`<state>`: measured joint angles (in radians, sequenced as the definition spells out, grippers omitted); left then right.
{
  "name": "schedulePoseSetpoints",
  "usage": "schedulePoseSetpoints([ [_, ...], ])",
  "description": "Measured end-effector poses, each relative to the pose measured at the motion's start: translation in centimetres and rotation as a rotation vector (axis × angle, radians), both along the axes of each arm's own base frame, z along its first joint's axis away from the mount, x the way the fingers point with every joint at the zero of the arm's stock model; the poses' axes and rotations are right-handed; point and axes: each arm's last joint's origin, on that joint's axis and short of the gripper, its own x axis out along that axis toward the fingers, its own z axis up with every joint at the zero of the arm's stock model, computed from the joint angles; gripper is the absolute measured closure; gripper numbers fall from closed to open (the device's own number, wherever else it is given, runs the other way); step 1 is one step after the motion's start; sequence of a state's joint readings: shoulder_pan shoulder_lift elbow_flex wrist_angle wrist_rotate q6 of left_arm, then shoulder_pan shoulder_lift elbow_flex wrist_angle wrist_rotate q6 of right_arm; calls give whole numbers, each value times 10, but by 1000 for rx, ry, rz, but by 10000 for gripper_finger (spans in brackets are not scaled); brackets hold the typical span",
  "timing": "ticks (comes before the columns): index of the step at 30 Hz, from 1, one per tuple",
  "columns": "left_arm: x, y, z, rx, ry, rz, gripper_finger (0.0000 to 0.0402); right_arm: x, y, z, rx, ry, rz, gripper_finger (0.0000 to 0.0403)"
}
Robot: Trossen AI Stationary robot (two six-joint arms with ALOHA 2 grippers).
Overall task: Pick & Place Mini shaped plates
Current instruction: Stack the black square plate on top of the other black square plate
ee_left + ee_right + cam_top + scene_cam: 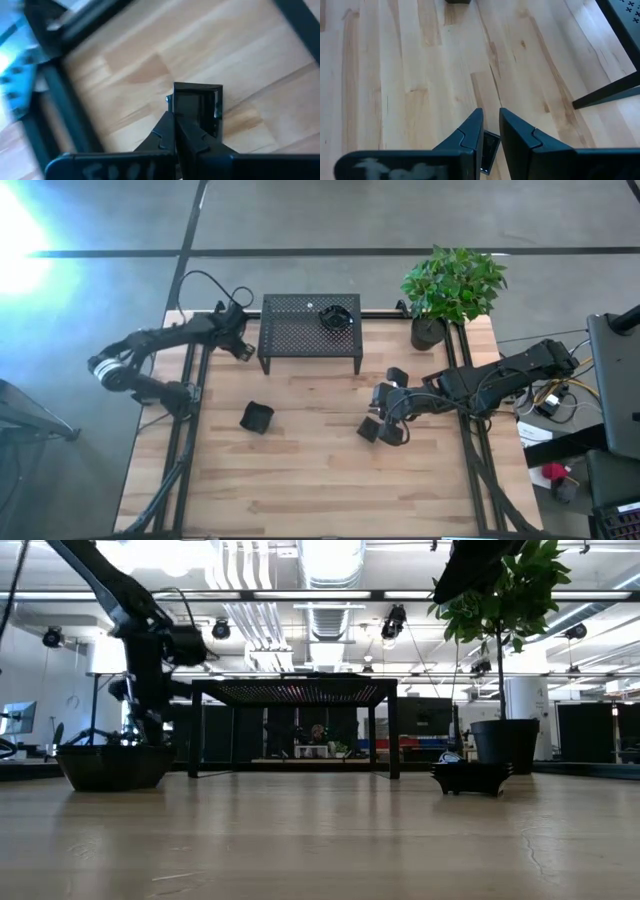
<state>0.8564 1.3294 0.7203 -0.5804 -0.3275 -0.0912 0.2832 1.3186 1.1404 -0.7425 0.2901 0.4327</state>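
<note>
My left gripper [243, 345] hangs beside the left end of the black mesh stand [310, 335] and is shut on a small square black plate [197, 107]. My right gripper [491, 112] hovers over the wood right of centre, its fingers part open and empty. One mini plate [336, 317] rests on the stand's top. Another [257, 417] sits base down on the table left of centre. A further plate [470, 777] stands on the table toward the right. My left gripper pinches the square plate by one side wall [173, 100], one finger seeming to lie inside the dish and one outside. The fingers slant down from above. The plate is clear of the table. My right gripper has nothing between its two fingers, which slant down toward the table. The plate below the fingertips rests on the wood. The fingers hide most of it.
A potted plant [450, 290] stands at the far right corner beside the stand. Dark rails [190, 410] run along the table's left and right sides. Bare wood lies toward the near edge.
</note>
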Motion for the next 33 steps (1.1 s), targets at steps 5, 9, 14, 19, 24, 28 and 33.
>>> schedulePoseSetpoints([
  [5, -12, -15, 32, 104, -44, 60, 401, 0, 0, 0, -30, 5, 37, 346],
  [9, -19, -31, 56, 167, -118, 65, 401, 0, 0, 0, -31, 5, 38, 346],
  [14, -25, -52, 83, 304, -163, 70, 401, 1, 0, -1, -40, 11, 57, 346],
  [19, -23, -72, 103, 377, -252, 24, 401, 4, 1, 0, -93, -5, 118, 338],
  [24, -11, -89, 112, 445, -250, -59, 401, 12, 4, 4, -147, -83, 190, 307],
  [28, 0, -109, 121, 534, -239, -138, 401, 19, 5, 8, -207, -147, 258, 286],
  [33, 11, -140, 139, 681, -267, -222, 401, 25, 7, 16, -272, -240, 316, 272],
])
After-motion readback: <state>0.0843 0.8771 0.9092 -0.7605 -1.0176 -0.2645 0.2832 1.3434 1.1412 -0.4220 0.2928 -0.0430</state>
